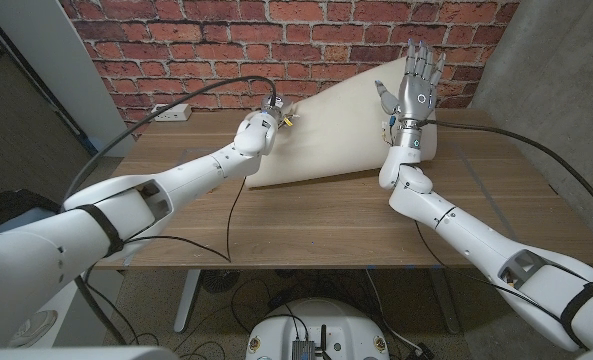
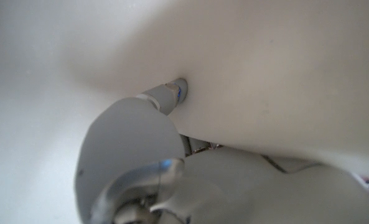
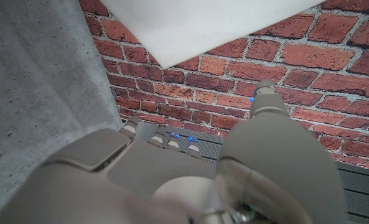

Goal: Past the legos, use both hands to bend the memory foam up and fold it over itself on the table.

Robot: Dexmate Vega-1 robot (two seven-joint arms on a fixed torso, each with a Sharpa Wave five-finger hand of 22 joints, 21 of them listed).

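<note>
Foam (image 1: 326, 135) stands bent before brick wall (image 1: 176, 45) — left robot hand (image 1: 263, 131) grips it, right robot hand (image 1: 416, 85) released.

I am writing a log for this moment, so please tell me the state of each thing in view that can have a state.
memory foam: lifted, tilted up from the table, not yet folded over.
left hand: at the foam's left edge, a fingertip touching it; whether it grips, cannot tell.
right hand: raised, fingers spread, holding nothing.
table: foam's lower edge rests on it.

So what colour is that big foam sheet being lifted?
The memory foam is plain cream, with no pattern. It shows best in the head view.
</note>
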